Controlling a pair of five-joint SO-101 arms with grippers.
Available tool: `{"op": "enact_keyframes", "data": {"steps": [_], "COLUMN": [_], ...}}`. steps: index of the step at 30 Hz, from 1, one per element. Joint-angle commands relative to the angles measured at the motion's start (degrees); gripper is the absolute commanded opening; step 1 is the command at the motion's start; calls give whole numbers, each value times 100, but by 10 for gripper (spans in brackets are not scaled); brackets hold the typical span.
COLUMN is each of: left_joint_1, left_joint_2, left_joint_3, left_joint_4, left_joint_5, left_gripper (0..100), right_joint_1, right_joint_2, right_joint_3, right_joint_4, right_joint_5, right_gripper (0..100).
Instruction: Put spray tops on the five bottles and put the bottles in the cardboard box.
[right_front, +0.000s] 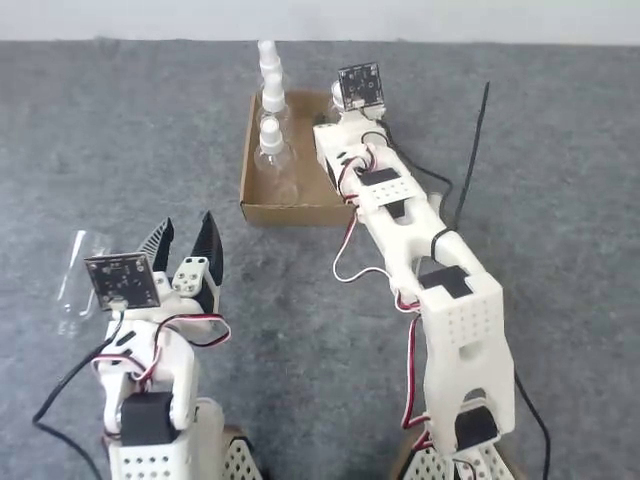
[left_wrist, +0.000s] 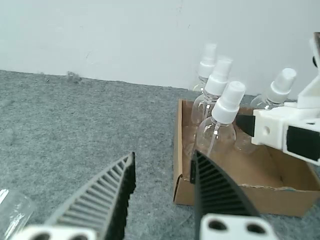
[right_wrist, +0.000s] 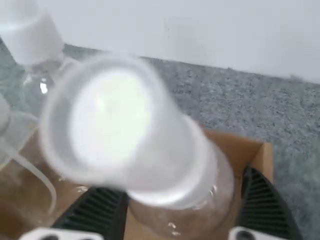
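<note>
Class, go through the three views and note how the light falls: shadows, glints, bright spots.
High view: soft, even light, no hard shadows on the grey mat. Left wrist view: small glints on the clear bottles in the cardboard box, whose outer side wall is shaded. Right wrist view: the spray top of the bottle in the right gripper glares white.

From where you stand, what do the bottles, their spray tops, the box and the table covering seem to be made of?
Bottles: clear glossy plastic, perhaps glass; see-through with glints.
Spray tops: opaque white plastic, smooth.
Cardboard box: brown matte cardboard, raw-cut edges.
Table covering: grey felt or carpet; fuzzy, speckled.
</note>
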Motion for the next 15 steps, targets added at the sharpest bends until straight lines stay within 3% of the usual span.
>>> {"op": "enact_keyframes", "data": {"steps": [1, 15], "left_joint_1": [-18, 9], "left_joint_2": [-88, -88], "left_joint_3": [-75, -57], "left_joint_4": [-149, -149], "left_joint_5": [-26, -237], "left_gripper": [170, 170], "right_joint_1": [-110, -127], "right_joint_2": [-154, -4], "right_joint_3": [-158, -545], "right_joint_4": [-101, -57], "right_joint_5": [88, 53], "right_gripper": [281, 279]}}
